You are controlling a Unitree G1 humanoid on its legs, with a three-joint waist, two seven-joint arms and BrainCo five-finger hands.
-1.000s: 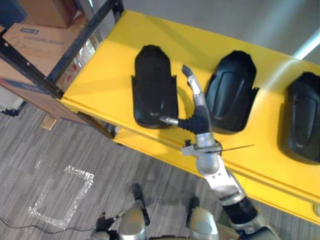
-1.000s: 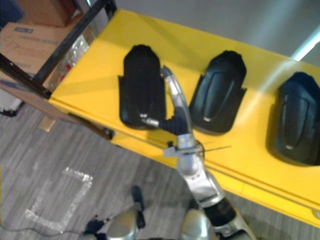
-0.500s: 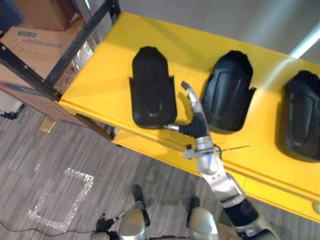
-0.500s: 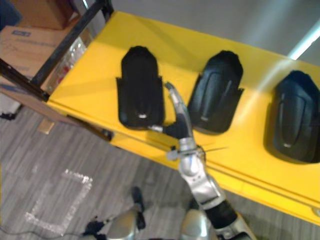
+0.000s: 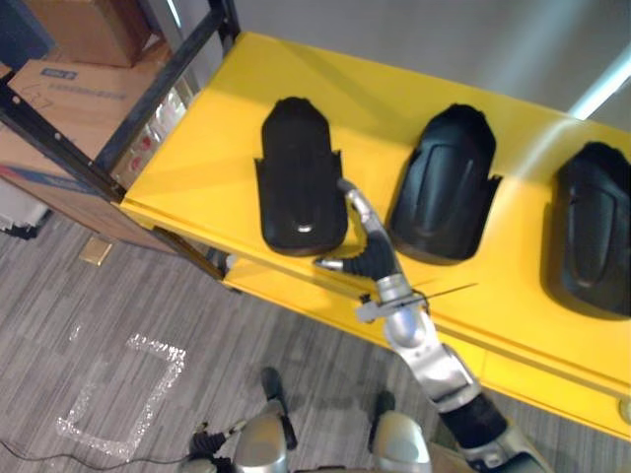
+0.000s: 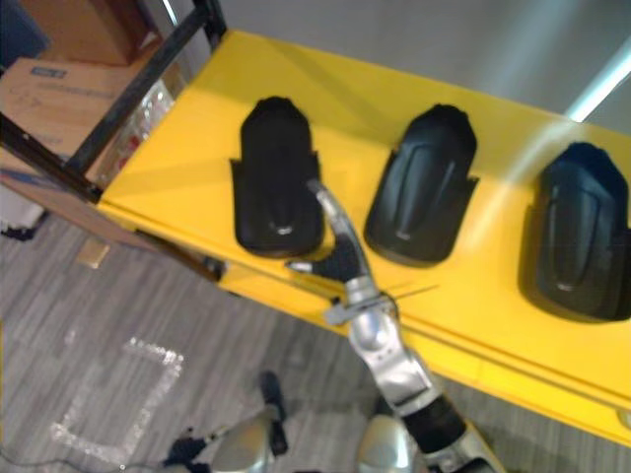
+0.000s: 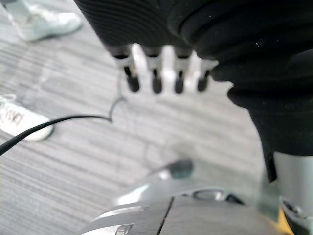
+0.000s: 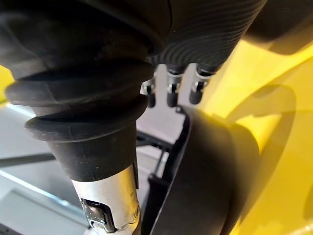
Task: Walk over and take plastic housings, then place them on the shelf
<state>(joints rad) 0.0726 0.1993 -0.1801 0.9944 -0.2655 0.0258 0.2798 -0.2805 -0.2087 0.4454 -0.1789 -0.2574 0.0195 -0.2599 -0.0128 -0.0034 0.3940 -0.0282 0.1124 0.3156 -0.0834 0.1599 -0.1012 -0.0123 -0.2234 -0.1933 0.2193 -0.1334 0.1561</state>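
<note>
The right hand (image 5: 370,256), open and empty, had come down beside the left housing (image 5: 299,177), and this housing lay placed; the left hand (image 7: 166,68) hung relaxed.

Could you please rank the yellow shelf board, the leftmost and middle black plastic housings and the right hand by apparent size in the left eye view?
1. Yellow shelf board, clearly largest.
2. Leftmost black plastic housing and middle black plastic housing: about alike, unranked.
3. Right hand, smallest.
</note>
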